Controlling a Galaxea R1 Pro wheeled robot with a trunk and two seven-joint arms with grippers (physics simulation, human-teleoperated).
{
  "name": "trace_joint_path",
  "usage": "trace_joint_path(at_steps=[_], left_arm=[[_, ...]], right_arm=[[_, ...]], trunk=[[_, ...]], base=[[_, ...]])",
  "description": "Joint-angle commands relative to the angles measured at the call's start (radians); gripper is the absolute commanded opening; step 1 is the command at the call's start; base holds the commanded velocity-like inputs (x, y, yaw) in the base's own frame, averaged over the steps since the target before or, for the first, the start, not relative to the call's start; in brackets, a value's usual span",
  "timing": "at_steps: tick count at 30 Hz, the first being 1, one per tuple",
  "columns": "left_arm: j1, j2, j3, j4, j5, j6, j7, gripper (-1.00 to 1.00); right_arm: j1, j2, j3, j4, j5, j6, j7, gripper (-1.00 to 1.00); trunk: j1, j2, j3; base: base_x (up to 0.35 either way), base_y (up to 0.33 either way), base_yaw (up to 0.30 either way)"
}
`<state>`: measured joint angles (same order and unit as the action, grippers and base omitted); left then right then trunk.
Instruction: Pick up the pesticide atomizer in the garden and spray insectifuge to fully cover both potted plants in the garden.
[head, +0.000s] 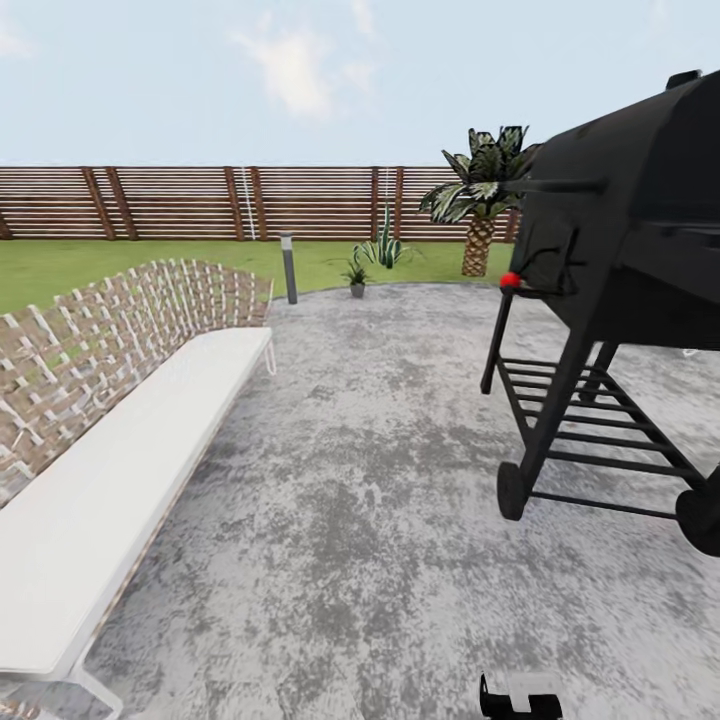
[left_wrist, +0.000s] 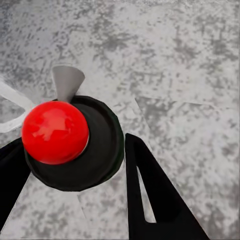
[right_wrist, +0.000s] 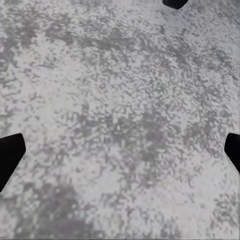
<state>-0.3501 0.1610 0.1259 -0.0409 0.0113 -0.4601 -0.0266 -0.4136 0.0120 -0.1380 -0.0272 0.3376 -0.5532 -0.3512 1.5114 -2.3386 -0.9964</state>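
In the left wrist view the pesticide atomizer (left_wrist: 75, 150) is a round black body with a red ball top and a grey nozzle. My left gripper (left_wrist: 72, 142) is shut on it, one black finger (left_wrist: 150, 200) on each side, above the mottled paving. My right gripper (right_wrist: 121, 150) is open over bare paving, with nothing between its fingertips (right_wrist: 9, 156). Far across the paved round, at the lawn's edge, stands one small potted plant (head: 356, 277) in a grey pot.
A white bench (head: 130, 470) with a woven back runs along the left. A black wheeled grill (head: 620, 260) stands at the right. Behind are a short lamp post (head: 289, 267), a striped agave (head: 385, 248), a palm (head: 480, 200) and the slat fence (head: 200, 203).
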Motion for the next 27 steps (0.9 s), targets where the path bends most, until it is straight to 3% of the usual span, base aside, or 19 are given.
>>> trace_joint_path(at_steps=[1, 23, 27], left_arm=[[-0.001, 0.000, 0.004, 0.001, 0.001, -0.003, -0.002, -1.00], [-0.001, 0.000, 0.004, 0.001, 0.001, -0.003, -0.002, -1.00], [-0.001, 0.000, 0.004, 0.001, 0.001, -0.003, -0.002, -1.00]], right_arm=[[-0.001, 0.000, -0.008, 0.001, 0.011, -0.002, -0.005, 1.00], [-0.001, 0.000, -0.008, 0.001, 0.011, -0.002, -0.005, 1.00], [-0.001, 0.000, -0.008, 0.001, 0.010, -0.002, -0.005, 1.00]], trunk=[[0.000, 0.000, -0.001], [0.000, 0.000, -0.001], [0.000, 0.000, -0.001]], base=[[0.337, 0.000, 0.000], [0.337, 0.000, 0.000], [0.337, 0.000, 0.165]])
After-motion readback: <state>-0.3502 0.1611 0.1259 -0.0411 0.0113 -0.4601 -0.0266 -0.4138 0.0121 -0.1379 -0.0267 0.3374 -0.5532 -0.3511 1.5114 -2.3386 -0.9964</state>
